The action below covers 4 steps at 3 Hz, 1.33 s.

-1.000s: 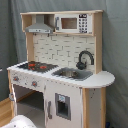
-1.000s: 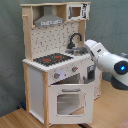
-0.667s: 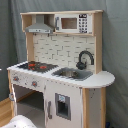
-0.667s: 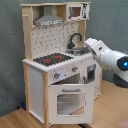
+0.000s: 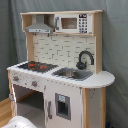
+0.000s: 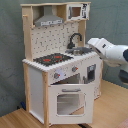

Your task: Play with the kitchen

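- The toy kitchen (image 5: 57, 70) (image 6: 60, 65) stands upright on a wooden floor (image 6: 107, 112) before a grey-green curtain (image 5: 115, 45), filling most of both exterior views.
- In the second exterior view the white Panda arm (image 6: 111, 50) enters from 3 o'clock, its front end level with the counter and just beside the sink (image 6: 82, 50) end of the kitchen; the kitchen lies at 9 o'clock from it.
- The arm's tip cannot be made out there, so I cannot tell whether the gripper is released, clenched or grasping anything.
- In the first exterior view only a pale rounded shape (image 5: 17, 122) at 7 o'clock is cut off by the frame; what it is stays unclear.
- The windowed oven door (image 6: 70, 102) hangs slightly ajar in the second exterior view.
- Grey hood (image 5: 39, 27) and microwave (image 5: 72, 23) sit on top; the black stovetop (image 5: 35, 65) with red rings lies at 9 o'clock from the sink, with the black faucet (image 5: 85, 57) behind the sink.
- Compared with a second ago, the arm has moved a little to the right in the second exterior view; the kitchen has not shifted.
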Available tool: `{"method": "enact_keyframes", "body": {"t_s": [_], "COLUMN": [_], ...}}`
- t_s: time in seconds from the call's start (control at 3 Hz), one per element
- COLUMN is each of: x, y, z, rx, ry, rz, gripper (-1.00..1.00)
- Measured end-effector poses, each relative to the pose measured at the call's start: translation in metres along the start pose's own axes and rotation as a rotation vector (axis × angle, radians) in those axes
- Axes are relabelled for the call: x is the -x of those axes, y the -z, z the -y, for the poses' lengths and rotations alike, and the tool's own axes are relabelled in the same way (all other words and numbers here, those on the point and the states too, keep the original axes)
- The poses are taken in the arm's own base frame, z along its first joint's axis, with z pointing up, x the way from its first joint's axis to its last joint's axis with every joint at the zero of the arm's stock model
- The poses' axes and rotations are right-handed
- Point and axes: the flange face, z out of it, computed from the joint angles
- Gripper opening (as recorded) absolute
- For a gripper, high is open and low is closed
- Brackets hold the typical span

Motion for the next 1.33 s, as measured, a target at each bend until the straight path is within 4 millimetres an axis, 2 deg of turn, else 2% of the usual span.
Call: {"method": "enact_keyframes", "body": {"t_s": [0.67,1.33], "x": [0.037,0.07], "y": [-0.004,-0.027], "z": [-0.01,-0.018], "rx": [-0.152,-0.301], "ry": [0.112,0.204], "rz": [0.032,0.045], "gripper": [1.0,1.0]}}
